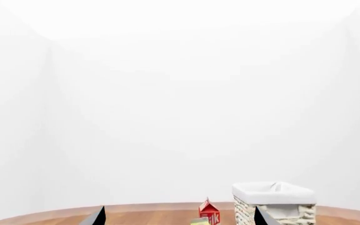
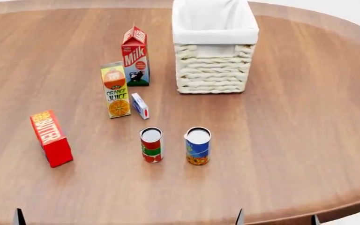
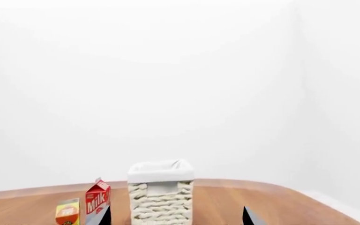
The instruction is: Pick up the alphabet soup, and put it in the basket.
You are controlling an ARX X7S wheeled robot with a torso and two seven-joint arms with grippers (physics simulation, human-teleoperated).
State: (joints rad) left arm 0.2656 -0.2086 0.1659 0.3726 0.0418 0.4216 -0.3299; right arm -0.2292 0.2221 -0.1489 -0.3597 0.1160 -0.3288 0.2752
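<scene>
Head view alone shows small blue-labelled alphabet soup can, upright on round brown wooden table, just beside red-and-green can, well apart from tall cream wicker basket with white cloth lining. Wrist views show basket, red milk carton, mostly white wall; soup can not seen there. Left gripper and right gripper: only dark fingertips at frame edge, spread apart, holding nothing, touching nothing.

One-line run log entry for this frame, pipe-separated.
phase: pre-reach | alphabet soup: upright on table, untouched | basket: behind it, nothing visible inside | end effectors: both open, near table edge
</scene>
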